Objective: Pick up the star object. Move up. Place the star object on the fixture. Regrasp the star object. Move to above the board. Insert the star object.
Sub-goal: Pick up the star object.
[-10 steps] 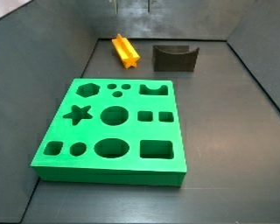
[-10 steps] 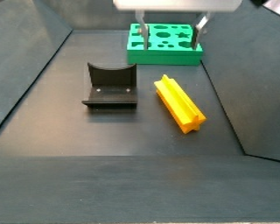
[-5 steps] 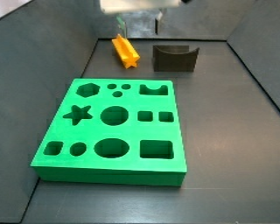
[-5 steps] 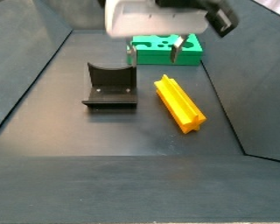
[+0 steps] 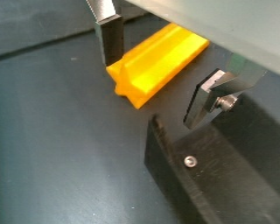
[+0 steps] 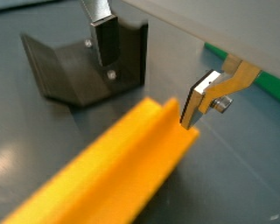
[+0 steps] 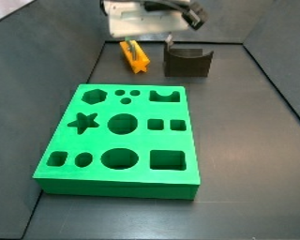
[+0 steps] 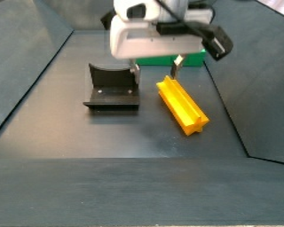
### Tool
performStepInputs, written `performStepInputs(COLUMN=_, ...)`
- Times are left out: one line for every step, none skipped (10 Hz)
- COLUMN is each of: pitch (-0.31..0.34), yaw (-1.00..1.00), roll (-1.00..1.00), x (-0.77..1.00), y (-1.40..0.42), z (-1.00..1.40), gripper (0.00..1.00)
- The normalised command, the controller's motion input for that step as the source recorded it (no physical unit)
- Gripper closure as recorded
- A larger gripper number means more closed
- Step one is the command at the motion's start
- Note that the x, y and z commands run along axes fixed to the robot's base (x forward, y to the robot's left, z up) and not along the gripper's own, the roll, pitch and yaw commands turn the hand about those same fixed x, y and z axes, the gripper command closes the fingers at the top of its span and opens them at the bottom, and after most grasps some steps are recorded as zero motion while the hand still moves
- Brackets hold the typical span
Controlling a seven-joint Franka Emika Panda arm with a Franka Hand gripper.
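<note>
The star object [image 8: 183,104] lies flat on the worktop, centre-right in a side view — rigid, light, ridged, likely best pinched mid-length. The gripper [image 8: 155,62] hovers above its far end, jaws spread and empty.

Even, fairly bright light from overhead, soft shadows only. In the second wrist view the picture is soft, the star object [image 6: 101,179] smearing out of focus toward seven o'clock. A pale sheen lies on the dark floor [image 6: 14,166]. The gripper [image 8: 155,63] hangs over the star object, slightly motion-blurred. Side views are coarse and low-resolution.
</note>
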Motion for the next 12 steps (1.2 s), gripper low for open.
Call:
performStepInputs(pitch=-0.050, yaw=0.10, roll=0.05, x=-0.42, y=0.01, z=0.00, gripper=0.00)
performStepInputs(pitch=-0.024, yaw=0.12, roll=0.06, x=-0.26, y=0.00, z=0.00, gripper=0.00)
performStepInputs(pitch=-0.009, yaw=0.19, roll=0.09, x=-0.28, y=0.04, z=0.03, gripper=0.00)
performStepInputs(pitch=0.000, yaw=0.17, roll=0.08, x=-0.15, y=0.01, z=0.01, gripper=0.00)
performStepInputs(pitch=-0.031, yaw=0.11, roll=0.02, x=0.00, y=0.20, z=-0.38, gripper=0.00)
performStepInputs(pitch=0.000, yaw=0.07, roll=0.03, x=0.04, y=0.15, z=-0.49, gripper=0.00)
performStepInputs(pitch=0.000, yaw=0.08, roll=0.04, x=0.00, y=0.15, z=-0.35, gripper=0.00)
performStepInputs(pitch=0.000, yaw=0.08, roll=0.06, x=-0.10, y=0.14, z=-0.30, gripper=0.00)
performStepInputs(pitch=-0.003, yaw=0.00, roll=0.01, x=-0.21, y=0.10, z=-0.19, gripper=0.00)
performStepInputs(pitch=0.000, yaw=0.00, roll=0.00, x=0.00, y=0.00, z=0.00, gripper=1.00)
performStepInputs(pitch=0.000, yaw=0.00, roll=0.00, x=0.00, y=0.00, z=0.00, gripper=1.00)
performStepInputs(pitch=0.000, yaw=0.00, roll=0.00, x=0.00, y=0.00, z=0.00, gripper=1.00)
